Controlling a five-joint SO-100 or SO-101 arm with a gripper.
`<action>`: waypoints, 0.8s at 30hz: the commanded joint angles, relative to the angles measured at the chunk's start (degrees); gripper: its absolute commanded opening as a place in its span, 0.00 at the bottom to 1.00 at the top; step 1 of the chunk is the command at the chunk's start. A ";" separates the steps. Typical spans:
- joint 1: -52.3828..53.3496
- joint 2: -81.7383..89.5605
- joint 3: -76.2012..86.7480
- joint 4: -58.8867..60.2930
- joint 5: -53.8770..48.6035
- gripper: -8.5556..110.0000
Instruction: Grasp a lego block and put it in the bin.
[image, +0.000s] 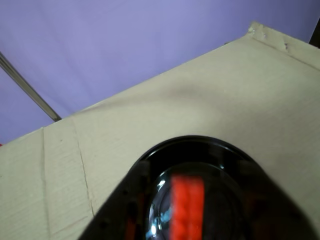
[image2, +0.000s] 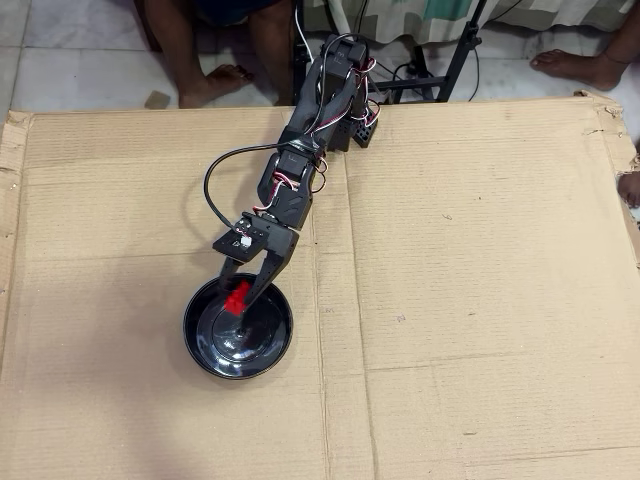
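The red lego block is above the black bowl, near its far edge, right under my fingertips. My gripper hangs over that part of the bowl. In the wrist view the block shows blurred between my two dark fingers, with glossy bowl floor visible on both sides of it. The jaws stand wider than the block and do not touch it. The block is in the air.
The bowl stands on a large cardboard sheet covering a table top. The arm's base is at the sheet's far edge. People's feet and a stand are beyond that edge.
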 joint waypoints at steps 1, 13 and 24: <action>0.00 0.18 -2.99 -1.05 -0.44 0.30; -0.88 0.53 -2.29 -0.44 -0.44 0.30; -6.24 9.49 5.71 -0.26 -0.53 0.30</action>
